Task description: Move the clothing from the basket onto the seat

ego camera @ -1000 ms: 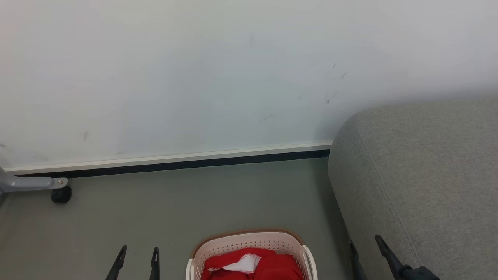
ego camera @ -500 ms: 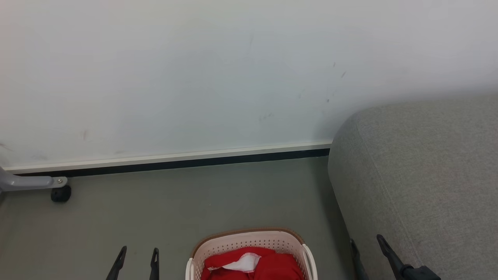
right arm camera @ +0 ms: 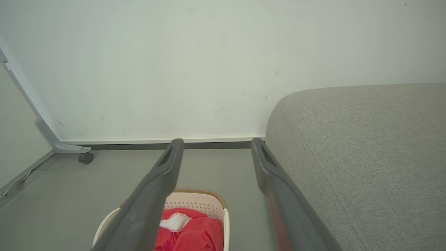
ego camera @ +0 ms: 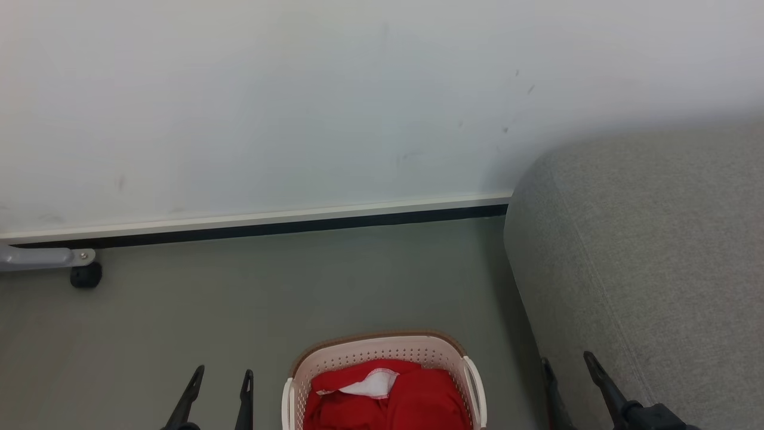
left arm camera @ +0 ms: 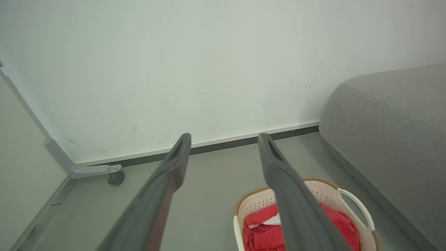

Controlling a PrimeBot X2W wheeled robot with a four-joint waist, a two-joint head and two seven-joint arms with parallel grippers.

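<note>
The red clothing (ego camera: 412, 397) lies heaped inside the cream laundry basket (ego camera: 382, 351) at bottom centre of the head view. The basket stands on the floor (ego camera: 268, 286), just left of the grey sofa (ego camera: 656, 251). The left tool (ego camera: 223, 373), lower left, and the right tool (ego camera: 566, 358), lower right, are both released, with fingers spread and nothing between them.

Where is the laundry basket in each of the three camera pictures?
Head view: basket at bottom centre, cut by the edge.
Left wrist view: basket lower right, partly behind the left end effector.
Right wrist view: basket bottom, left of centre, behind the right end effector.
Shared landmark: the grey sofa on the basket's right in all three.
</note>
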